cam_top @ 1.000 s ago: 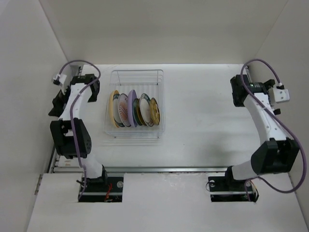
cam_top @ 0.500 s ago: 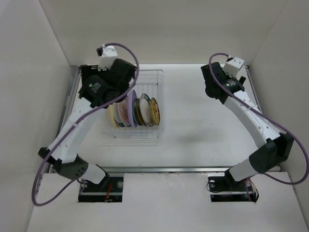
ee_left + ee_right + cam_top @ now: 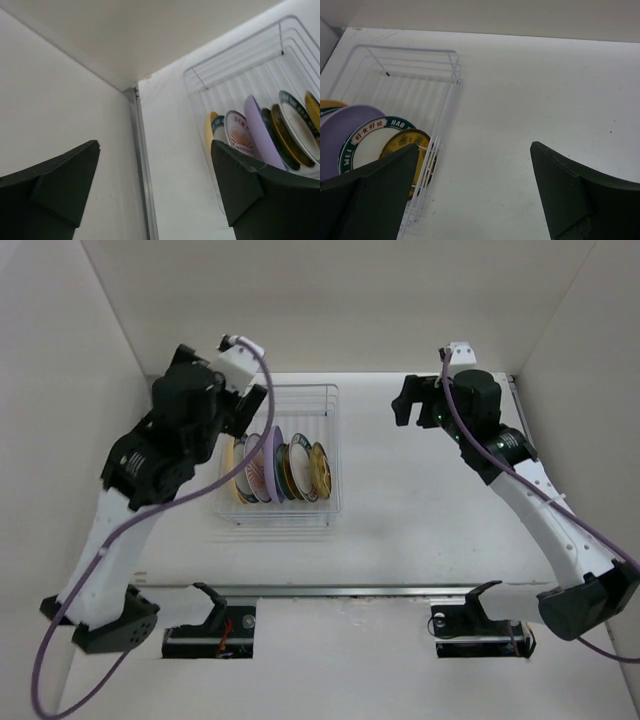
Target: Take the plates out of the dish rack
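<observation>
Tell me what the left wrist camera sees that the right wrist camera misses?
Only the left wrist view shows the side wall and the sunburst plate. Only the right wrist view shows the table stretching right of the dish rack. Both show the rack, the lilac plate and the teal-lettered plate.

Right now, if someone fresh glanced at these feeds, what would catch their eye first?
First, the row of colourful plates standing on edge in the near half of the white dish rack, left of centre in the top view, with the lilac plate the tallest. Then the two grippers, both open and empty: the left gripper above the rack's left side, and the right gripper off to its right.
</observation>
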`<action>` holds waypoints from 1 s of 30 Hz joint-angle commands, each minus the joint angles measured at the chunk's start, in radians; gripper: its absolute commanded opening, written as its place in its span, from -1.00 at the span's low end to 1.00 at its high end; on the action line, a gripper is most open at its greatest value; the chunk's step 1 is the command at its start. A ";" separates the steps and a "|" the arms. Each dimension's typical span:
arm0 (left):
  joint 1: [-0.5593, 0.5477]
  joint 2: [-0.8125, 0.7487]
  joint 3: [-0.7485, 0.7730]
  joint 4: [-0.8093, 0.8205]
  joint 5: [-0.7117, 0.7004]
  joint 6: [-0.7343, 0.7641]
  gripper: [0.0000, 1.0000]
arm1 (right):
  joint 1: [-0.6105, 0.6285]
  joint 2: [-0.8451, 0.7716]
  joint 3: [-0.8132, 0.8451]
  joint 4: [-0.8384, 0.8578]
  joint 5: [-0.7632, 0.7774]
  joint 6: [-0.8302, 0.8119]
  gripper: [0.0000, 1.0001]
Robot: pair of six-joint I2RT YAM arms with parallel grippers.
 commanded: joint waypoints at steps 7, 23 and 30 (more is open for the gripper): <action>0.013 0.344 0.254 -0.193 0.229 -0.208 1.00 | -0.008 -0.002 -0.007 0.074 -0.132 -0.047 0.99; -0.027 0.804 0.325 -0.314 0.557 -0.246 -0.45 | -0.018 -0.134 -0.160 0.096 0.093 0.229 0.99; -0.016 0.864 0.225 -0.250 0.429 -0.281 -0.45 | -0.018 -0.155 -0.190 0.065 0.128 0.229 0.99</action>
